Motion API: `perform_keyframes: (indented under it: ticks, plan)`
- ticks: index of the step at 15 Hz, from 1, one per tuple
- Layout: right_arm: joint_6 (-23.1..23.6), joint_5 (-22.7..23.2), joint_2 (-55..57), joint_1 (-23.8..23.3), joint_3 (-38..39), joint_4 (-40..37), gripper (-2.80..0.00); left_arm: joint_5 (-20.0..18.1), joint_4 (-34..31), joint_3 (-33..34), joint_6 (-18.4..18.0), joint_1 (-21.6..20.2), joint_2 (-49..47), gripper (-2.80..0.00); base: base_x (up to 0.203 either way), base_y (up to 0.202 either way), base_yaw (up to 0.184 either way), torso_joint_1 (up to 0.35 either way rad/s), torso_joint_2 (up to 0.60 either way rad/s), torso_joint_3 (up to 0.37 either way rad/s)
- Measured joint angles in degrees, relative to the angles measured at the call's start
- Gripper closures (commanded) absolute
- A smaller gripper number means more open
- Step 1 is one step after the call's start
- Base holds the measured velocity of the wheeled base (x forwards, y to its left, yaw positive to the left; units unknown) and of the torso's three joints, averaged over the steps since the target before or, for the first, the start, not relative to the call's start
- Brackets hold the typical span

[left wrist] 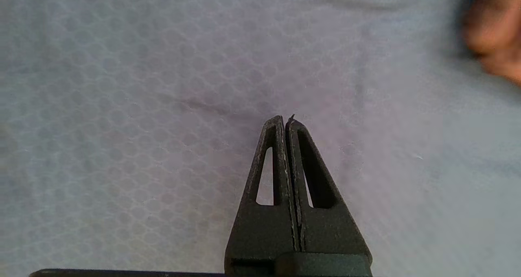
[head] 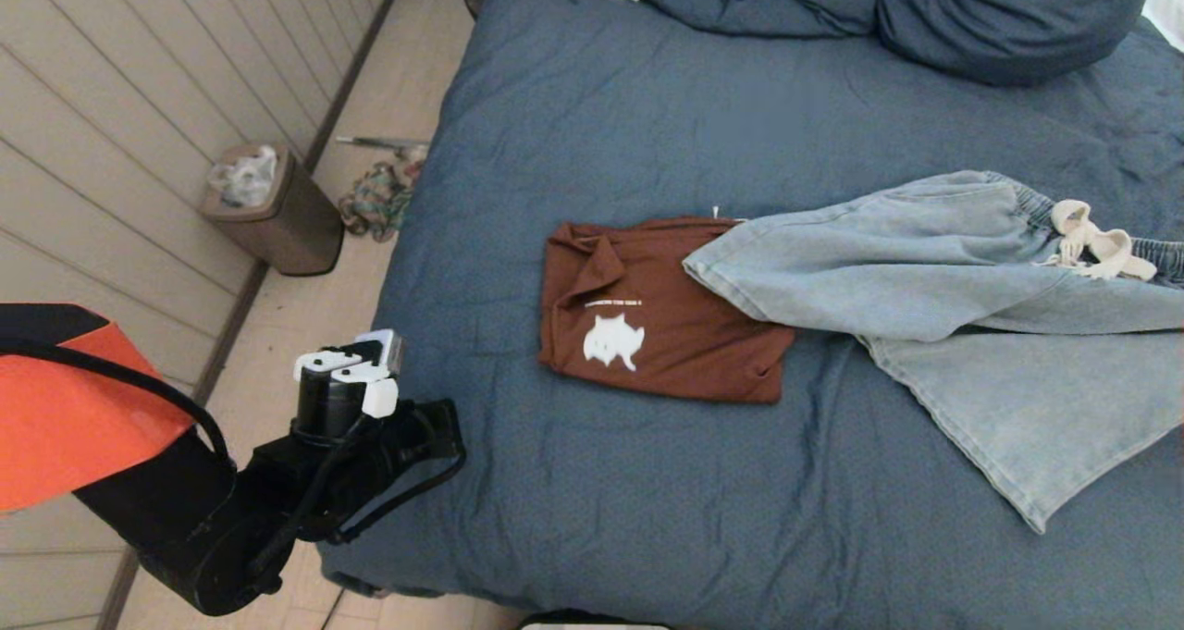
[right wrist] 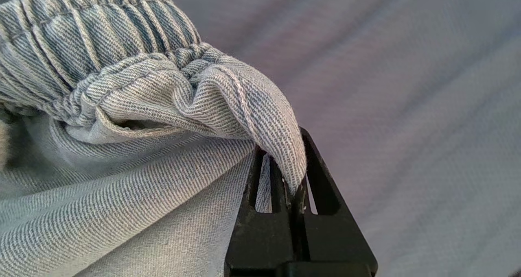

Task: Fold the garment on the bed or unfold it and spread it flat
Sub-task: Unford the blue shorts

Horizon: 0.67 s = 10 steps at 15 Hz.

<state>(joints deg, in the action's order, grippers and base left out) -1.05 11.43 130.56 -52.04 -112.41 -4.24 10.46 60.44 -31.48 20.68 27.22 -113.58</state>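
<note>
While the right gripper (right wrist: 294, 187) bites tight on a pinch of the jeans (head: 934, 269) at their elastic waistband (right wrist: 93, 45), the denim fans out across the blue bed (head: 647, 519), one leg lying over the folded brown shirt (head: 638, 325). Over at the bed's near left edge, the left gripper (left wrist: 285, 120) hovers pinched together, holding nothing. The danger: that hold is only a fold at the tips, and a hard tug could slip it, or drag the shirt out of its fold
</note>
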Motion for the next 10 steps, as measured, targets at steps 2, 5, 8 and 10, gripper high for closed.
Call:
perform_keyframes:
  ticks: [2,5,8,10]
  plan:
    - [-0.05,0.12,0.88,-0.78,0.09,-0.07,-2.8,0.89,1.94,0.52,-0.69,0.63,-1.06,0.0,0.0,0.0,0.0,0.0,0.0,0.0]
    - [-0.21,3.9,1.03,-1.22,0.26,-3.85,-2.8,0.8,2.71,1.44,-1.2,1.19,-1.46,0.0,0.0,0.0,0.0,0.0,0.0,0.0]
    - [-0.48,9.55,-0.59,-2.32,0.34,-11.26,-2.8,0.73,2.76,1.81,-1.22,1.35,-1.13,0.0,0.0,0.0,0.0,0.0,0.0,0.0]
    - [-0.96,10.86,-2.84,-2.52,1.08,-15.17,-2.8,0.72,2.74,1.99,-1.16,1.46,-0.58,0.0,0.0,0.0,0.0,0.0,0.0,0.0]
